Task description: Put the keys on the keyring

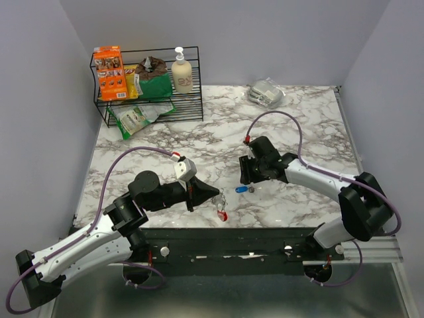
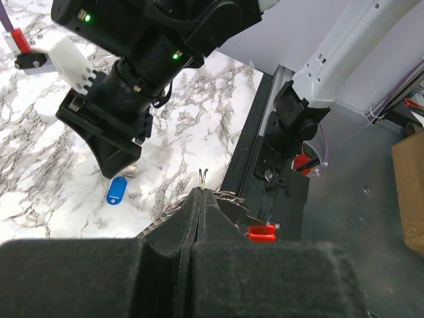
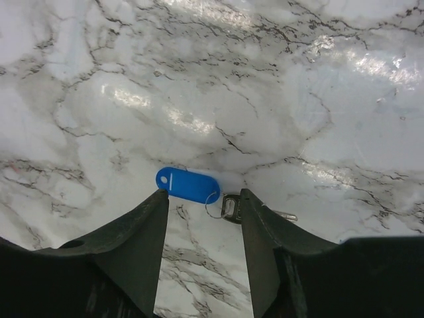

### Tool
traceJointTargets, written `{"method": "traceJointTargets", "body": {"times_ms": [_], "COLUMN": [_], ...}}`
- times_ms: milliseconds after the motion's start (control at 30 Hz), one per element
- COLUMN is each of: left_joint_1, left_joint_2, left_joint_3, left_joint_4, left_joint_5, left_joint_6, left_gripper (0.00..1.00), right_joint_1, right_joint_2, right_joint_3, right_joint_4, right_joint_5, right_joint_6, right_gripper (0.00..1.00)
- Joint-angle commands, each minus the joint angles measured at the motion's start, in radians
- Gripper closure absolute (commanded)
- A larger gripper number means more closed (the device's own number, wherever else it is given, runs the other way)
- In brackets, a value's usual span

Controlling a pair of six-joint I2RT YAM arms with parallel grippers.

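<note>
The key (image 3: 232, 207) lies flat on the marble, joined by a small ring to a bright blue plastic tag (image 3: 187, 185). My right gripper (image 3: 203, 195) is open just above it, one finger on each side. From the top view the blue tag (image 1: 241, 189) sits just under my right gripper (image 1: 247, 179). My left gripper (image 2: 201, 193) is shut on the keyring; a loop of its wire ring (image 2: 203, 177) sticks out past the pads, and the chain and red clip (image 2: 260, 232) hang below. In the top view the red clip (image 1: 223, 215) dangles under my left gripper (image 1: 213, 194).
A black wire rack (image 1: 147, 106) with snack boxes, bags and a soap bottle (image 1: 181, 71) stands at the back left. A silver packet (image 1: 265, 93) lies at the back right. The black mounting rail (image 1: 238, 235) runs along the table's near edge.
</note>
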Motion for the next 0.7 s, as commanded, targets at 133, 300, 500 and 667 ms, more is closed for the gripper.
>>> {"method": "traceJointTargets", "body": {"times_ms": [133,300,500,667], "left_joint_1": [-0.004,-0.004,-0.004,-0.004], "left_joint_2": [-0.007,-0.005,0.002,0.002], "left_joint_3": [-0.007,-0.005,-0.004,-0.002], "left_joint_4": [0.025,0.025,0.024,0.02], "left_joint_5": [-0.001,0.002,0.004,0.004], "left_joint_6": [0.001,-0.001,0.001,-0.001], "left_gripper": [1.0,1.0,1.0,1.0], "right_joint_1": [0.011,0.027,0.035,0.046], "right_joint_2": [-0.023,-0.013,0.012,0.062], "right_joint_3": [-0.03,-0.038,-0.016,0.01], "right_joint_4": [-0.006,-0.006,-0.019,-0.05], "right_joint_5": [0.008,0.022,0.026,0.072], "right_joint_6": [-0.066,-0.07,-0.07,-0.061], "right_gripper": [0.4,0.41,0.41,0.43]}}
